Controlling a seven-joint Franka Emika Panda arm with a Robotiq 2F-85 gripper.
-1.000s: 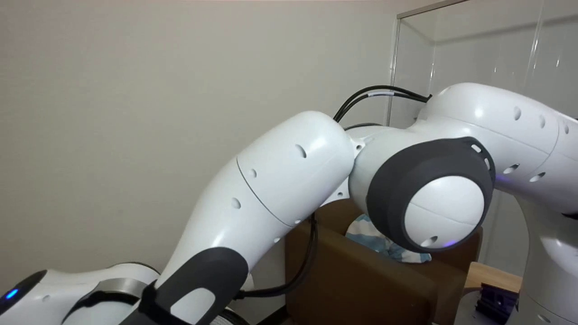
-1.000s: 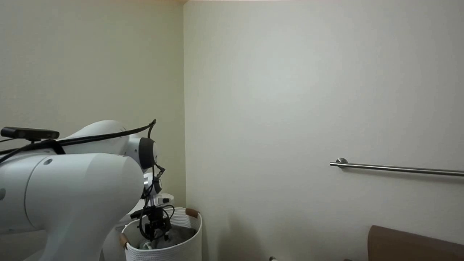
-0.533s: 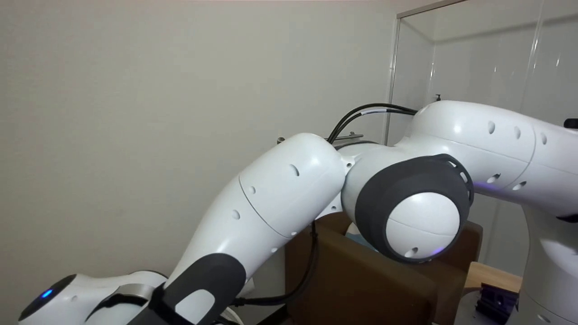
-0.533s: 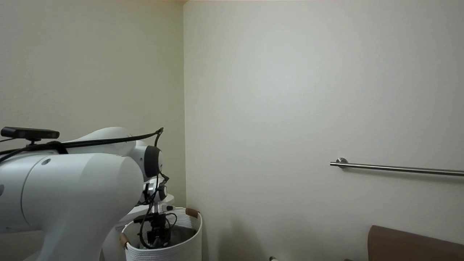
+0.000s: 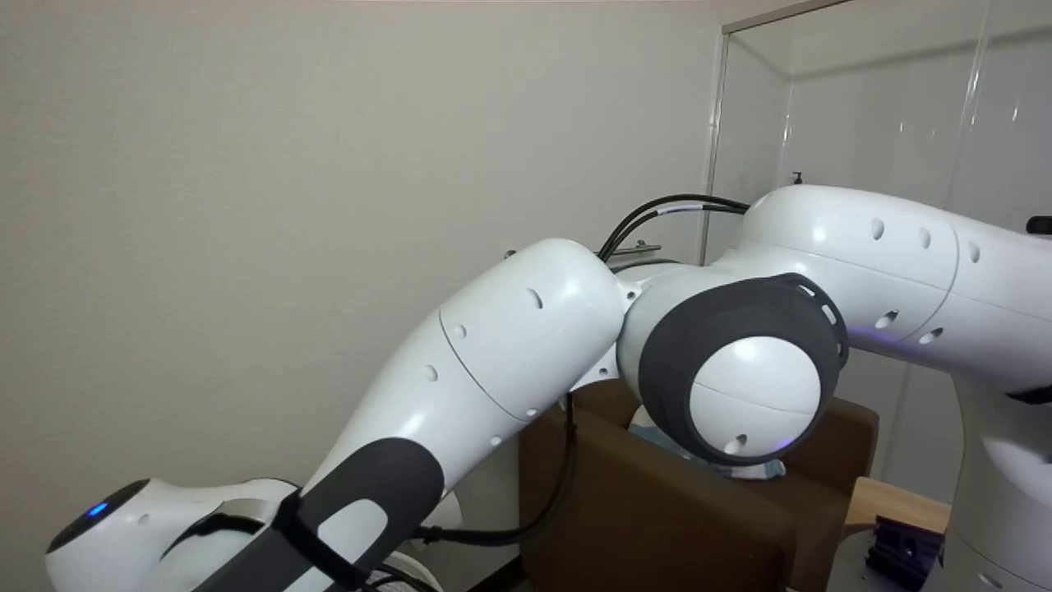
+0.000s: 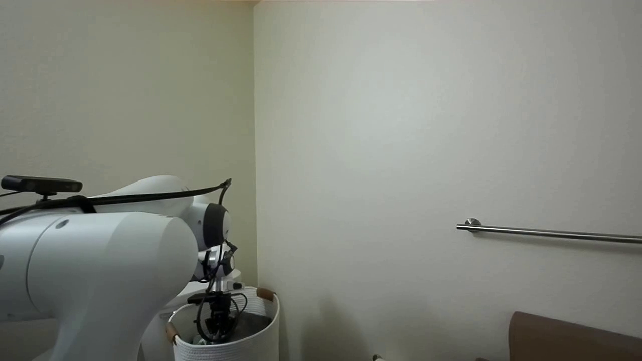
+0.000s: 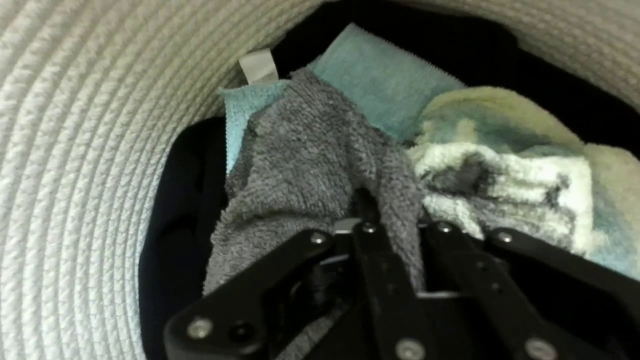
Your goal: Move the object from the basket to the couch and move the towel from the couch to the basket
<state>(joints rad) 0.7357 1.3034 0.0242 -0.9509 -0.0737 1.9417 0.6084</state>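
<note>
The object (image 7: pixel 310 150), dark grey fabric with pale green parts, lies crumpled in the white basket (image 7: pixel 100 200) in the wrist view. My gripper (image 7: pixel 397 215) is down among its folds, shut on a grey fold that rises between the two fingers. The fingertips themselves are sunk in the fabric. In an exterior view the gripper (image 6: pixel 219 328) is inside the basket (image 6: pixel 251 351), with the object's grey top (image 6: pixel 255 325) beside it. On the brown couch (image 5: pixel 649 510) rests the blue and white towel (image 5: pixel 760 470), mostly hidden behind my arm.
A white and green patterned cloth part (image 7: pixel 530 190) lies right of the fingers; whether it belongs to the object I cannot tell. The basket's wall surrounds the gripper closely. A metal bar (image 6: pixel 551 233) is fixed to the wall. A dark device (image 5: pixel 904 551) stands beside the couch.
My arm has lowered and the gripper has gone deeper into the basket, shifting slightly right in an exterior view. In the last half second it has risen a little. Couch and basket are unmoved.
</note>
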